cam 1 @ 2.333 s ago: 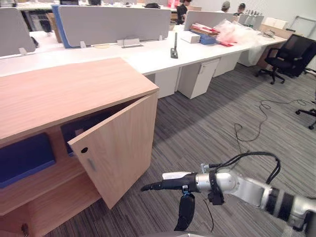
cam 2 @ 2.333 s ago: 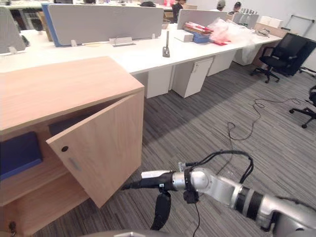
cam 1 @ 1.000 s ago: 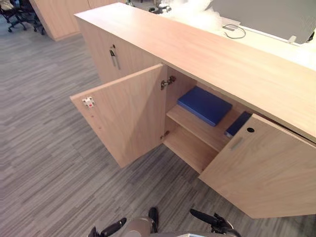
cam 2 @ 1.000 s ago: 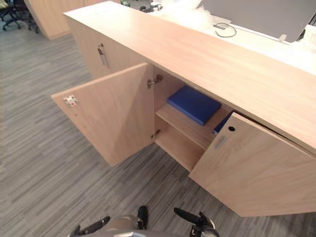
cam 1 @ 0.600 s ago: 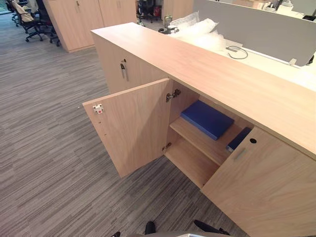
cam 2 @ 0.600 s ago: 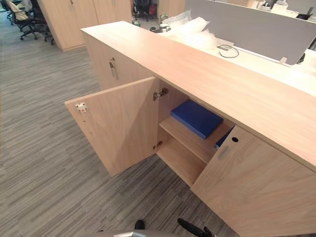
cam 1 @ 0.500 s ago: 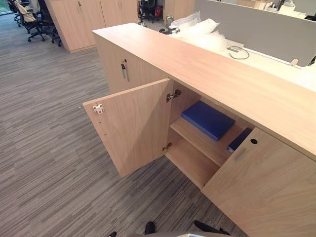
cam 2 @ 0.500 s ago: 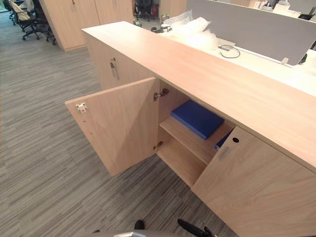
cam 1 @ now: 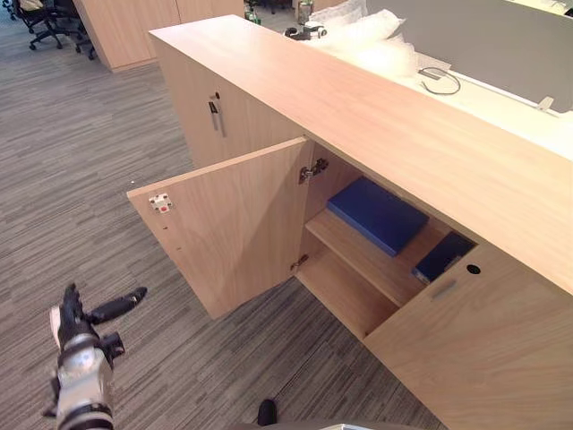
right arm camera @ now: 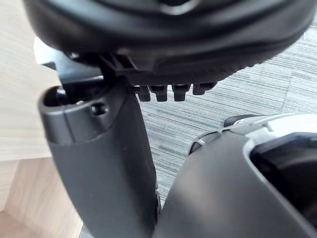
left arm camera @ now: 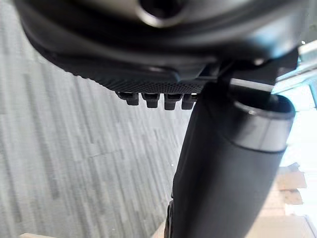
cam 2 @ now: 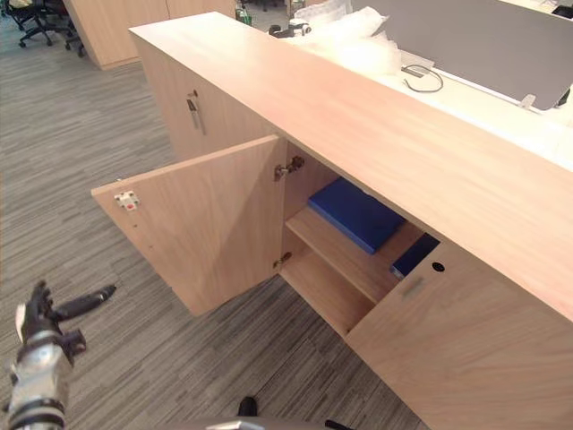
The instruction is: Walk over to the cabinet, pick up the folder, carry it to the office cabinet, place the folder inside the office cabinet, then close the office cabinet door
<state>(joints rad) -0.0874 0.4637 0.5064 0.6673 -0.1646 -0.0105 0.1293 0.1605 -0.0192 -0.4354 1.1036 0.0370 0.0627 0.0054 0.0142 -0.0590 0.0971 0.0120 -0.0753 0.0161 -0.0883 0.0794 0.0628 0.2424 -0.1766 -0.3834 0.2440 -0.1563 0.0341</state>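
Folder [cam 1: 376, 213] is lying on the cabinet [cam 1: 385, 116] shelf at three o'clock. I'm seeing left hand [cam 1: 82, 330], at eight o'clock, and right hand [right arm camera: 173, 44] relaxed, empty; door [cam 1: 237, 228] is awaiting closing.

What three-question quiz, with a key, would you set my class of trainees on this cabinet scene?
1. True or false: the blue folder lies on a shelf inside the cabinet.
2. Pick one. The left hand is: A, holding a folder; B, open above the carpet; C, gripping a handle.
3. Short answer: which stands open wider, the left door or the right door?
Key: 1 true; 2 B; 3 the left door.
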